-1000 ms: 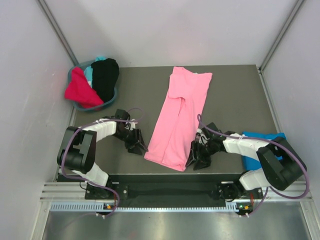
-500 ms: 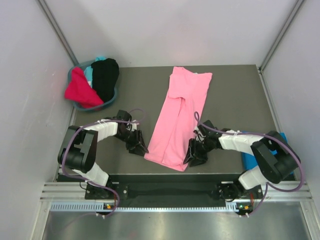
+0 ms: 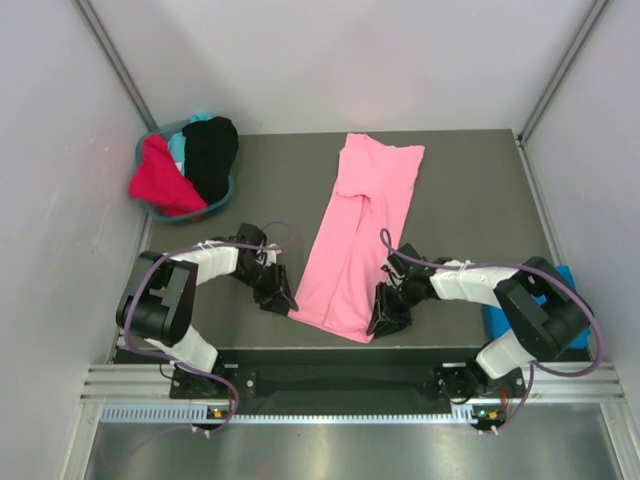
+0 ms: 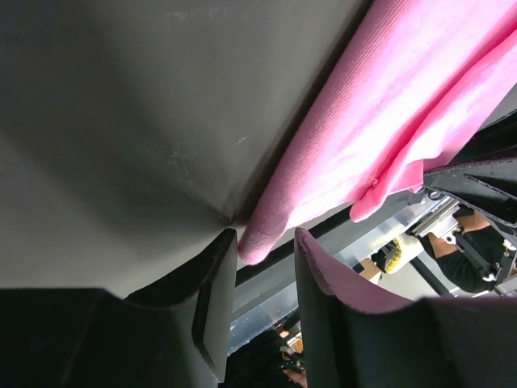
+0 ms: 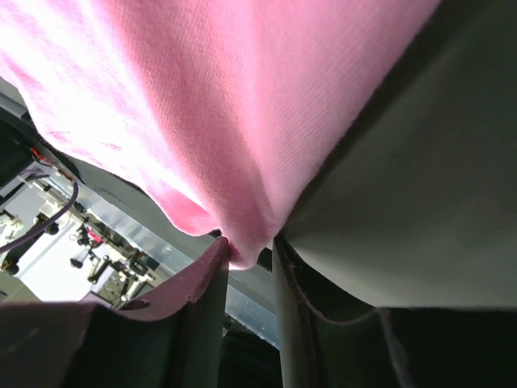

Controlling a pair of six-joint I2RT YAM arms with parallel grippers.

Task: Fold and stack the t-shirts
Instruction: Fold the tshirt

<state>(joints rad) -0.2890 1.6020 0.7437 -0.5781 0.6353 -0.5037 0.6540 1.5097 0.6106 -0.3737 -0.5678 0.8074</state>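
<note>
Could easily drop a side mid-fold with the pink t-shirt [image 3: 360,230] laid down the table's [image 3: 470,200] middle to its near edge, left gripper [image 4: 264,238] slightly open barely straddling one hem corner, right gripper [image 5: 250,246] narrow at the other, real clamp or not unclear.

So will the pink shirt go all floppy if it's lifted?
Probably floppy: the shirt lies thin and creased, so it should droop from wherever it's held. It bunches softly at the right pincer, so a push would likely wrinkle it, not slide it.
</note>
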